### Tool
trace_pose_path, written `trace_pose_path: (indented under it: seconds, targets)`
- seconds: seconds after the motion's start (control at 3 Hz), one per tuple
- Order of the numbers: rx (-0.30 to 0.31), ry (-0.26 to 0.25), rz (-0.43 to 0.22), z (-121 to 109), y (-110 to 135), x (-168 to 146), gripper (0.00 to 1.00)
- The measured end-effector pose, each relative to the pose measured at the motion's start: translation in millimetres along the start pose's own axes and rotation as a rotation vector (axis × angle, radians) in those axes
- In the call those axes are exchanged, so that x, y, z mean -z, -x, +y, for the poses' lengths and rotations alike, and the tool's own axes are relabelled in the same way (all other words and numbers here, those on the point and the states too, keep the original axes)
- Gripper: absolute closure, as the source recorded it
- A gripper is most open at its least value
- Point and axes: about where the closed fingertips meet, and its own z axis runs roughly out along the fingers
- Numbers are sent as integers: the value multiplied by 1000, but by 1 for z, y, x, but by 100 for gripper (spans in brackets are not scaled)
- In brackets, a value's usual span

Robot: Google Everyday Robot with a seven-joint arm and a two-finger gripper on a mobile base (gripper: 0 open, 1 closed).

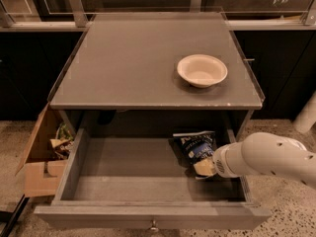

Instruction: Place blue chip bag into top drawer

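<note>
The top drawer [129,163] is pulled wide open, a shallow grey wooden tray with a small metal knob [154,226] on its front panel. The blue chip bag [195,145], dark navy with white lettering, is inside the drawer at its right rear, tilted. My gripper [204,168] at the end of the white arm [266,158] reaches in from the right and sits against the bag's lower end, which it partly hides. Whether the bag rests on the drawer floor cannot be told.
A white bowl [202,70] stands on the grey cabinet top [133,63], right of centre. A brown cardboard box [40,163] with greenish-yellow wrappers [62,139] sits on the floor at the left. A white post [308,114] stands at the far right.
</note>
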Motion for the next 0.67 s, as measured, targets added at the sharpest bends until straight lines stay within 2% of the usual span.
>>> trace_pose_path:
  seconds: [0.67]
  targets:
    - [0,0,0,0,0,0,41]
